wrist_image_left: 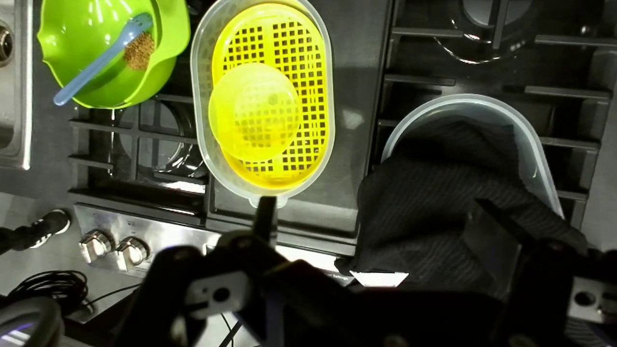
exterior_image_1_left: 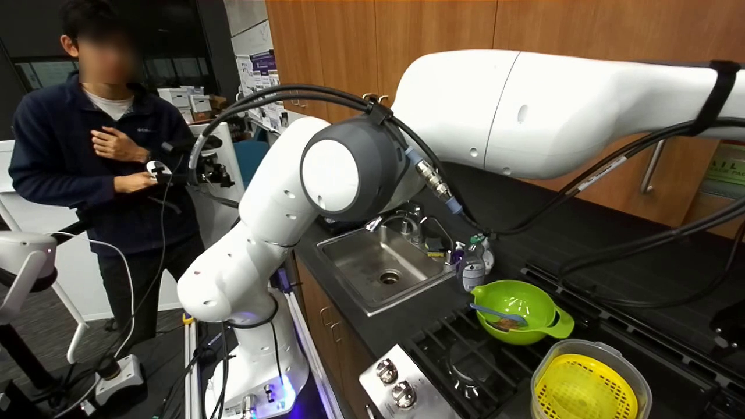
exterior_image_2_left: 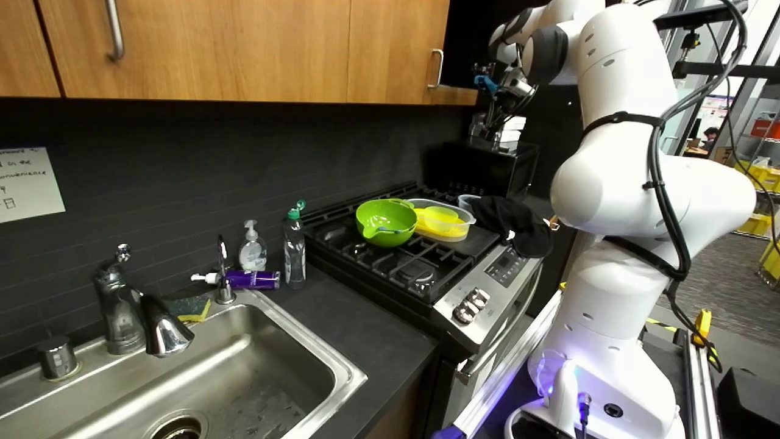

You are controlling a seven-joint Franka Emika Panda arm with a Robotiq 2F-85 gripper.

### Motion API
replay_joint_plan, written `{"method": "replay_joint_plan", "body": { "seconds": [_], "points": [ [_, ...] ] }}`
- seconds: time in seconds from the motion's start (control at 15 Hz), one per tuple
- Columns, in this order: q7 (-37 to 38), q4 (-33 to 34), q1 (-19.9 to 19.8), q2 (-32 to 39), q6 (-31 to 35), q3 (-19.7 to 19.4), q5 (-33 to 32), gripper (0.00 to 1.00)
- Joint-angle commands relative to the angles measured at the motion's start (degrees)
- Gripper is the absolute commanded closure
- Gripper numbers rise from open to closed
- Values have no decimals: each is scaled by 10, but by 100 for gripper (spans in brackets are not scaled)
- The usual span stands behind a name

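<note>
Container [wrist_image_left: 530,159] could be dragged with the black cloth [wrist_image_left: 424,202] partly covering it if both were pinched by the gripper [wrist_image_left: 375,206], whose jaws are apart.

The man's face [exterior_image_1_left: 107,58] is a smear from here. In an exterior view the robot arm [exterior_image_1_left: 553,116] runs out past the right edge, and the bottom edge cuts across the oblong clear tub [exterior_image_1_left: 588,348]. In an exterior view the handwritten note [exterior_image_2_left: 29,183] loses its left side and the sink [exterior_image_2_left: 347,373] its lower part. In the wrist view the gripper [wrist_image_left: 375,205] hides part of the black cloth [wrist_image_left: 424,193], which covers much of a clear container [wrist_image_left: 462,99]; what lies beneath, I can't tell. The top edge trims the green bowl [wrist_image_left: 87,38]; the brown bits [wrist_image_left: 140,52] inside are too small to name.
</note>
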Motion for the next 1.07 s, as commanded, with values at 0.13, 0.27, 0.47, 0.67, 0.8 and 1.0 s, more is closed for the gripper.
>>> {"method": "replay_joint_plan", "body": {
  "seconds": [0.13,0.27,0.47,0.67,0.8,1.0],
  "points": [
    [109,-51,20,2,88,-42,-33,0],
    [153,-88,30,-8,130,-57,-43,0],
    [237,-120,49,-9,161,-79,-55,0],
    [318,-125,66,6,126,-93,-74,0],
    [339,-134,73,7,111,-89,-81,0],
    [372,-146,77,13,94,-83,-89,0]
  ]
}}
